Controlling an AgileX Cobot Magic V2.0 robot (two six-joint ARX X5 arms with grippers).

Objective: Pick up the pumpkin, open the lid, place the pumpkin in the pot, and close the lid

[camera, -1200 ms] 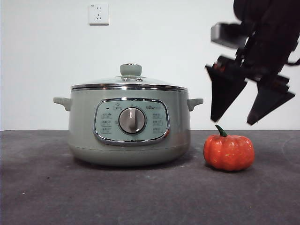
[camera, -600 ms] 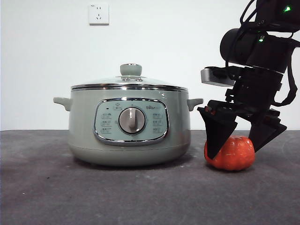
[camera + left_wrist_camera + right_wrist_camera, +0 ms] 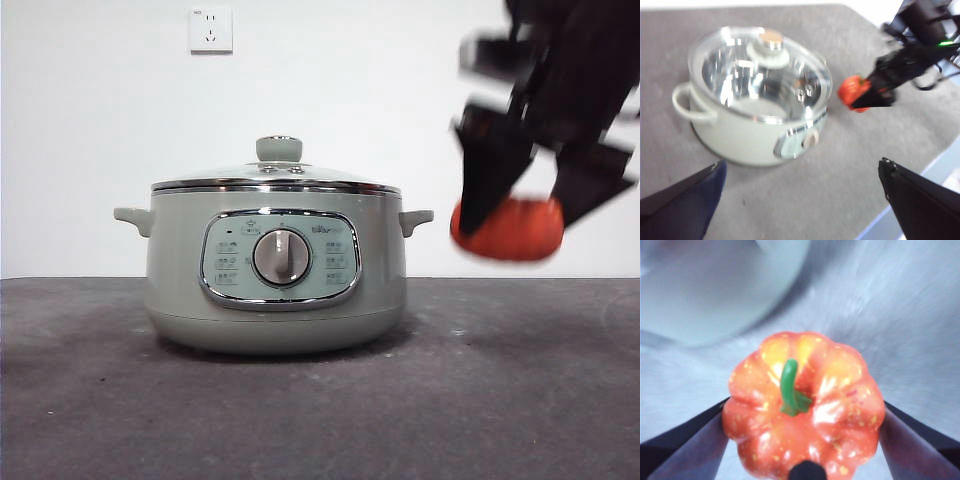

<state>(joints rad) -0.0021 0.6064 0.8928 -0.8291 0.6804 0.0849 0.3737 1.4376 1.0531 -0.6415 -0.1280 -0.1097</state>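
The orange pumpkin (image 3: 512,238) hangs in the air to the right of the pot, about level with its side handle, and my right gripper (image 3: 520,222) is shut on it. In the right wrist view the pumpkin (image 3: 805,410) sits stem-up between the two jaws of the right gripper (image 3: 806,404). The sage-green pot (image 3: 180,290) stands on the table with the glass lid (image 3: 275,177) resting on it. Well above the table on the pot's dial side, my left gripper (image 3: 802,164) is open and holds nothing. Its view takes in the lid (image 3: 760,75), the pot (image 3: 740,140) and the pumpkin (image 3: 850,90).
The pot stands on a dark grey table (image 3: 300,420). A white wall with a socket (image 3: 211,29) is behind. In the left wrist view the table edge (image 3: 920,175) runs close to where the right arm works.
My right gripper came down around the pumpkin on the table, shut on it, and has now lifted it up off the surface. The pot and lid have not moved.
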